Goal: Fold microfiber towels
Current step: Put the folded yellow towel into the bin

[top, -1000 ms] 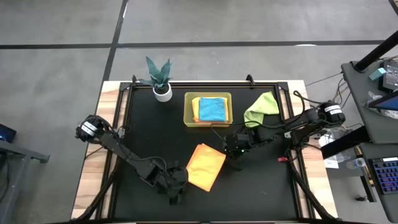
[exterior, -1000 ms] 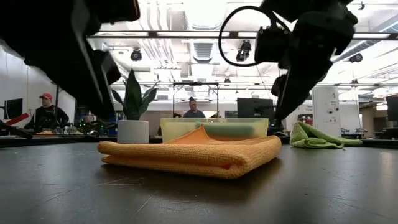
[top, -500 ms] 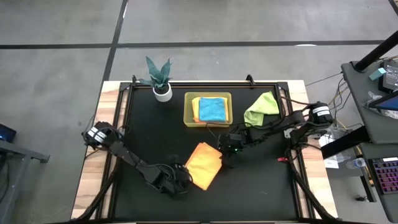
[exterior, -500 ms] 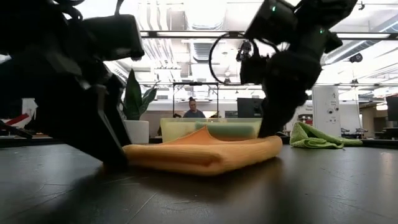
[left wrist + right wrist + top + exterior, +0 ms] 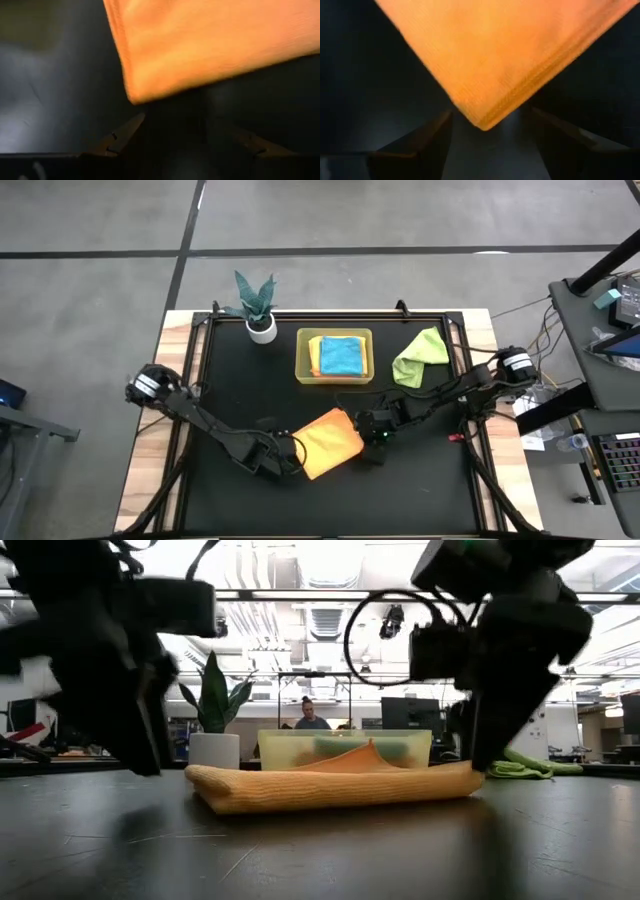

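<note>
A folded orange-yellow towel (image 5: 328, 443) lies flat on the black table; the low view shows it as a long, low roll (image 5: 335, 785). My left gripper (image 5: 285, 461) stands open at its near-left corner (image 5: 134, 95), which lies just ahead of the fingertips. My right gripper (image 5: 372, 429) stands open at the opposite, far-right corner (image 5: 482, 120); this corner reaches in between the two fingers with a gap on either side. A blue towel (image 5: 341, 356) lies on an orange one (image 5: 315, 356) in the bin (image 5: 334, 332). A lime green towel (image 5: 420, 355) lies crumpled at the far right.
A potted plant (image 5: 258, 305) stands at the far left of the table. The translucent bin (image 5: 345, 745) sits at the far middle, behind the orange towel. People sit in the room beyond the table.
Both grippers have sunk to the table. The left has gone toward the far edge up to the towel and tipped further down. The right has come toward the near edge. The orange towel has turned about on the table and now shows the low view a longer, flatter side.
</note>
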You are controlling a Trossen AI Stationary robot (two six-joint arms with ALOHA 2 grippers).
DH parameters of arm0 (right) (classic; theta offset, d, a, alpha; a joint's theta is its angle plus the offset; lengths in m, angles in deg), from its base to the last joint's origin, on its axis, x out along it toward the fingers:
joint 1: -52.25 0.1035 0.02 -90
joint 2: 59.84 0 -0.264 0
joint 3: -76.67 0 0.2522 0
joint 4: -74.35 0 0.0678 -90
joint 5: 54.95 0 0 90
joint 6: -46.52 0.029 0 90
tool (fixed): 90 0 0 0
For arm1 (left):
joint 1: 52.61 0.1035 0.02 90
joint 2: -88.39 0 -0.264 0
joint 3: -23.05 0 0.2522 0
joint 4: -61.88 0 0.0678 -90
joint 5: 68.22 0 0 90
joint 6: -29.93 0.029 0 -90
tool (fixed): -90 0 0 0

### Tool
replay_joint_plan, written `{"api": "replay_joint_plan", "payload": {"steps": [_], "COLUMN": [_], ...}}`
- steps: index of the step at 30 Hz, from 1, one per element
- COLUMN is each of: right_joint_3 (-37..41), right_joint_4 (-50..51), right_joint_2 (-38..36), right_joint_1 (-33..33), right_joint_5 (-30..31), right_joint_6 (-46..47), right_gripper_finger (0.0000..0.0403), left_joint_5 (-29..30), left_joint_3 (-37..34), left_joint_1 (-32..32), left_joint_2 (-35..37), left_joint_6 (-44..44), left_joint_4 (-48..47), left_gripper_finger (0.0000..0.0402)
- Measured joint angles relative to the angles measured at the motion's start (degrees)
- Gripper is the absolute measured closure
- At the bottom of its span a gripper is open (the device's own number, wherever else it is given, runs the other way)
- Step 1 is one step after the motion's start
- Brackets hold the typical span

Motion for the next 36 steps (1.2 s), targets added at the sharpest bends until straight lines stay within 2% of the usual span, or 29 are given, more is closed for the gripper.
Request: {"api": "replay_joint_plan", "payload": {"steps": [3,5,8,12,18,28,36], "right_joint_3": [0.0,0.1,0.6,0.7,1.2,3.2,5.0], "right_joint_4": [2.1,2.7,3.2,2.2,0.6,-7.6,-13.0], "right_joint_2": [-2.8,-4.4,-6.0,-6.5,-5.5,-4.3,-3.1], "right_joint_1": [-0.1,-0.1,-0.1,-0.3,-0.4,-2.6,-4.3], "right_joint_5": [1.5,4.0,6.5,7.0,8.0,8.0,8.6], "right_joint_6": [0.0,0.0,-0.2,-0.8,-2.5,-1.6,0.6], "right_gripper_finger": [0.0149,0.0148,0.0142,0.0122,0.0090,0.0069,0.0069], "left_joint_5": [-4.1,-4.6,-4.7,-4.8,0.6,2.9,3.9], "left_joint_3": [-0.1,-0.5,-1.5,-3.2,-5.6,-6.5,-5.6], "left_joint_1": [0.0,-0.2,-1.1,-1.6,-1.2,-1.2,-1.3], "left_joint_2": [2.2,3.3,3.7,3.4,3.3,3.1,-3.1], "left_joint_6": [-13.1,-26.2,-39.0,-47.2,-61.7,-63.3,-63.1], "left_joint_4": [0.6,1.1,6.5,19.2,20.4,21.6,29.3], "left_gripper_finger": [0.0214,0.0214,0.0209,0.0182,0.0135,0.0127,0.0127]}}
